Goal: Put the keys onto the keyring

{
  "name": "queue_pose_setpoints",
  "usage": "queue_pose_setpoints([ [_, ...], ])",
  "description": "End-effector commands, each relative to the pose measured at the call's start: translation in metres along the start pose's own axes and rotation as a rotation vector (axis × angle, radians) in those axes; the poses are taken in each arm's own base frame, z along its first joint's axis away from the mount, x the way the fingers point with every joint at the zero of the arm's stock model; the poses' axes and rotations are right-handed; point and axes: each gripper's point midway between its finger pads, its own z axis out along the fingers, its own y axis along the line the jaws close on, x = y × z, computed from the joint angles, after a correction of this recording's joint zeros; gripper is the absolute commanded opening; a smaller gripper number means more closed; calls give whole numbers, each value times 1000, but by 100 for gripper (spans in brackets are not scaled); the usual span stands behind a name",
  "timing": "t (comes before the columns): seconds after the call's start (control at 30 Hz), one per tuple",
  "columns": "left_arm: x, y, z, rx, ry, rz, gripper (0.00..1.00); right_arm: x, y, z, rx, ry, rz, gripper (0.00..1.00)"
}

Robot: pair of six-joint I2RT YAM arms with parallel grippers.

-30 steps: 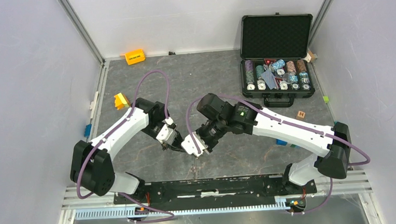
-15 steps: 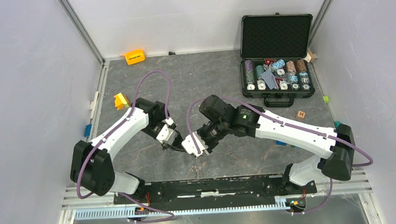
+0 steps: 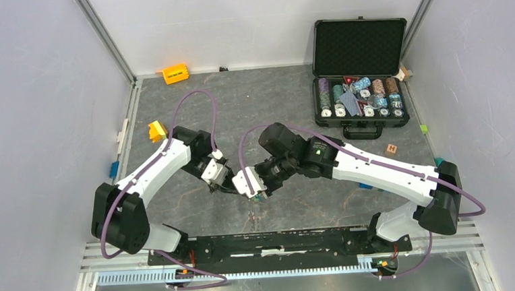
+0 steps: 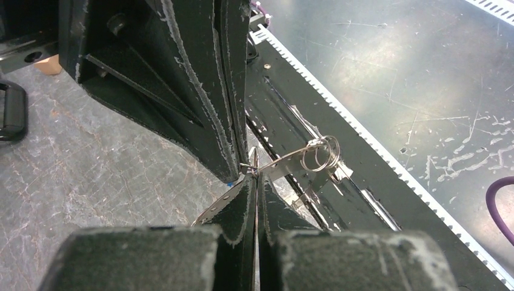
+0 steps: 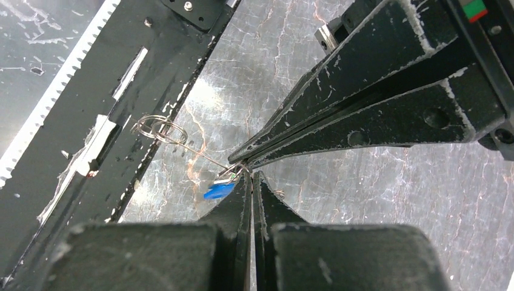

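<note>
Two pinches, tip to tip, over the grey stone-patterned tabletop (image 5: 376,200). We see the right gripper (image 5: 250,177) clamped fully together on the tiny blue-headed key (image 5: 218,191), whose plastic head juts out just left of its fingertips. The left gripper (image 4: 254,182), equally closed, appears to nip the thin silver wire keyring (image 4: 321,154), whose coiled loops reach out beyond its tips, to their right.
</note>
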Motion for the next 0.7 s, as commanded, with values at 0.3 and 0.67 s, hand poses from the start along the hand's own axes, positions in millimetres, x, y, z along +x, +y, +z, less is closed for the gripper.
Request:
queue_pose_setpoints([
  [0.3,-47,32,-12,-143,-125,264,2,11,-34,2,156,47,148,0],
  [0.67,-48,43,-22,-198,-146,207,2,23,-50,2,253,86,249,0],
])
